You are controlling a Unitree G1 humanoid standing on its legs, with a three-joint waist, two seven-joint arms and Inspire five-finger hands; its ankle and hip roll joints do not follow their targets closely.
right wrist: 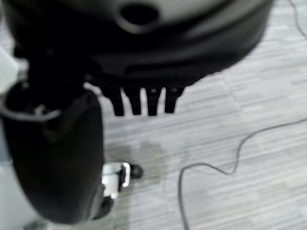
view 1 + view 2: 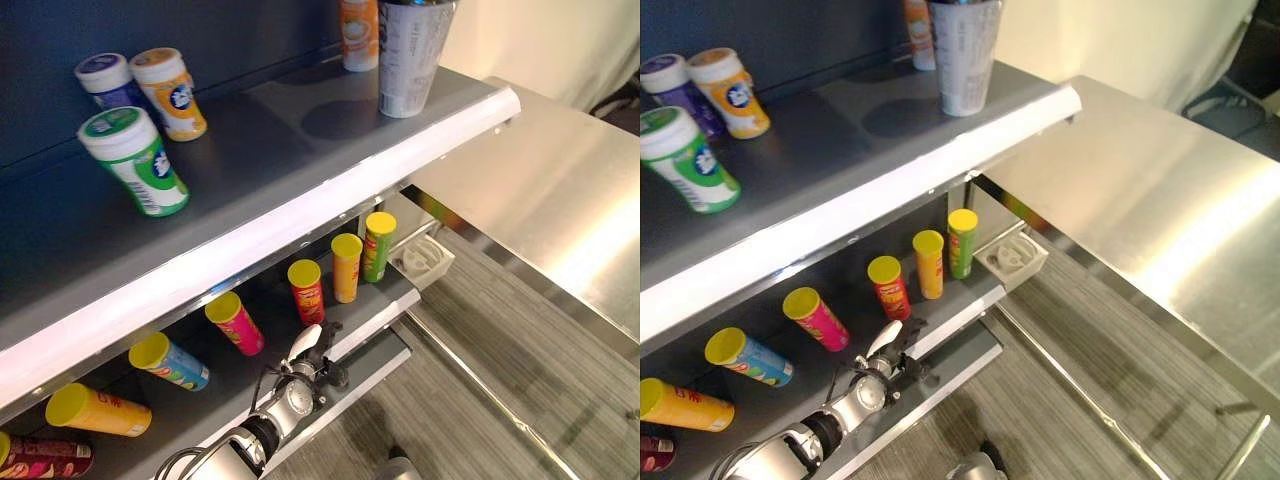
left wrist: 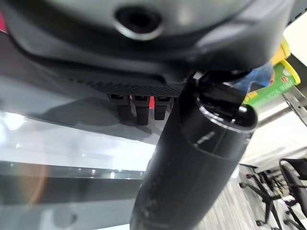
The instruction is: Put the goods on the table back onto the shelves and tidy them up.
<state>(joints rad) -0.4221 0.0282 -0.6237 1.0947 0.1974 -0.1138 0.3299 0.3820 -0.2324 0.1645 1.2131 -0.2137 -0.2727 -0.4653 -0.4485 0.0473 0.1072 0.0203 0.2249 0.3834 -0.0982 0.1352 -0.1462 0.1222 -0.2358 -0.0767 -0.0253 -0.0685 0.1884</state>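
One left hand (image 2: 318,352) beside lower shelf (image 2: 375,320).

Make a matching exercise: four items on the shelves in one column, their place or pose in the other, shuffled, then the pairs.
Items
1. green-lidded bottle
2. green tube
3. blue tube
4. left hand

Places
A. upright on the lower shelf, rightmost in its row
B. at the lower shelf's front edge
C. on the upper shelf, nearest its front
D. upright on the lower shelf, between the pink and orange tubes

Pairs: 1-C, 2-A, 3-D, 4-B
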